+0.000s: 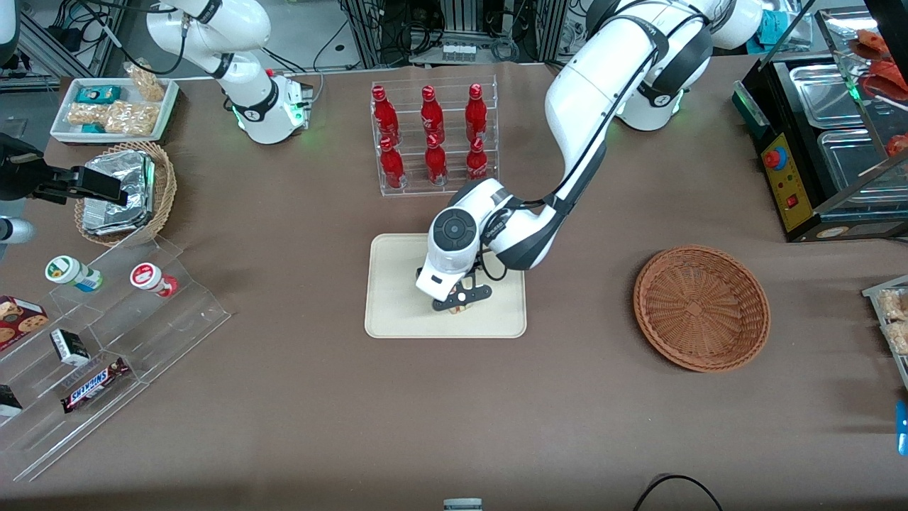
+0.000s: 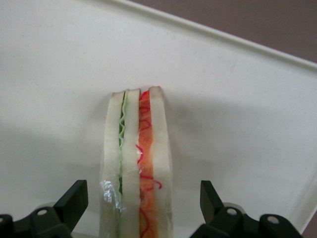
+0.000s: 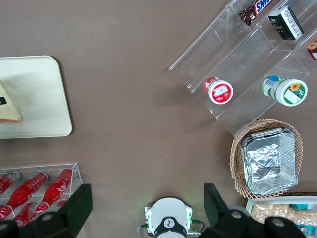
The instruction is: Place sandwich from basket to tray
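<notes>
One sandwich (image 2: 136, 163), one cream tray (image 1: 397, 312), one empty basket (image 1: 701, 308).
Claw (image 1: 461, 304) spread apart astride the white-bread wedge, green and red-orange layers showing.

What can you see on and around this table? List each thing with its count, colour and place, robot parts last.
sandwich: one, pale bread with green and red filling, standing on the tray.
tray: one, cream, mid-table.
basket: one, reddish-brown wicker, empty, toward the working arm's end.
bottles: six, red, in a clear rack farther from the front camera than the tray.
foil packs: silver, in a tan wicker basket toward the parked arm's end.
snack tray: one, white, holding packets.
clear stepped stand: one, with cups, small boxes and a chocolate bar.
gripper: black, open, fingers either side of the sandwich, not touching.
</notes>
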{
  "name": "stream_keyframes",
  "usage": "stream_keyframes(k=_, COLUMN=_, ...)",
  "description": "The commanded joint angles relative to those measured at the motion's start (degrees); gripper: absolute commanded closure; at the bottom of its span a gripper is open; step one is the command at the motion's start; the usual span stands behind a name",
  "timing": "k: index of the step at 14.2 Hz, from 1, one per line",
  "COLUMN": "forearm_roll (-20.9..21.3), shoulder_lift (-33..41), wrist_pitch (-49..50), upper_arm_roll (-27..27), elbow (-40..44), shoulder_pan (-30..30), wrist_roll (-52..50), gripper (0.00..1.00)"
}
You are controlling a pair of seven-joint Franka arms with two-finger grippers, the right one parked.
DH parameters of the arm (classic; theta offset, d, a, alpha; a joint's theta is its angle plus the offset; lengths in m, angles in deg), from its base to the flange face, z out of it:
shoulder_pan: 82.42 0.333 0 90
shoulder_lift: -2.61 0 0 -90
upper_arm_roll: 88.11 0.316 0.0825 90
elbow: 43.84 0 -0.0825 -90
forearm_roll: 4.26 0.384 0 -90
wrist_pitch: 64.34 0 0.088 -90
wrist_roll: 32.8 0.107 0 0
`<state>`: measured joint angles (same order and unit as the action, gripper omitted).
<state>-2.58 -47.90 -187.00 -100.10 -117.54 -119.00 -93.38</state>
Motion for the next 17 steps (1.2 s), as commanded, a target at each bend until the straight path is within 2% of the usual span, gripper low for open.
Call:
stream_keyframes(k=1, forearm_roll=1.05, shoulder_lift=2.86, wrist_pitch=3.27, upper_arm_roll=0.48, elbow=0.49, shoulder_pan=1.07, wrist_roll=-0.86, gripper=0.0)
stream_keyframes(k=7, forearm_roll=-0.01, shoulder_lift=14.45, wrist_pitch=19.52, upper_arm_roll=0.04, elbow=0.05, shoulder_pan=8.18, wrist_roll=3.35, gripper=0.0)
stream_keyframes(k=11, forearm_roll=-0.45, shoulder_lift=22.89, wrist_pitch=27.71, upper_arm_roll=0.22, elbow=-4.78, shoulder_pan=12.75, wrist_roll=3.97, gripper=0.0)
stream_keyframes(k=12, forearm_roll=-0.45, shoulder_lift=24.56, wrist_pitch=31.12, upper_arm_roll=0.22, elbow=-4.96, shoulder_pan=15.46, wrist_roll=6.33, gripper=0.0)
stream_keyframes(k=17, forearm_roll=-3.44, shoulder_lift=30.64, wrist_pitch=46.69, upper_arm_roll=0.22, elbow=-4.61, shoulder_pan=30.22, wrist_roll=30.65, gripper=0.0)
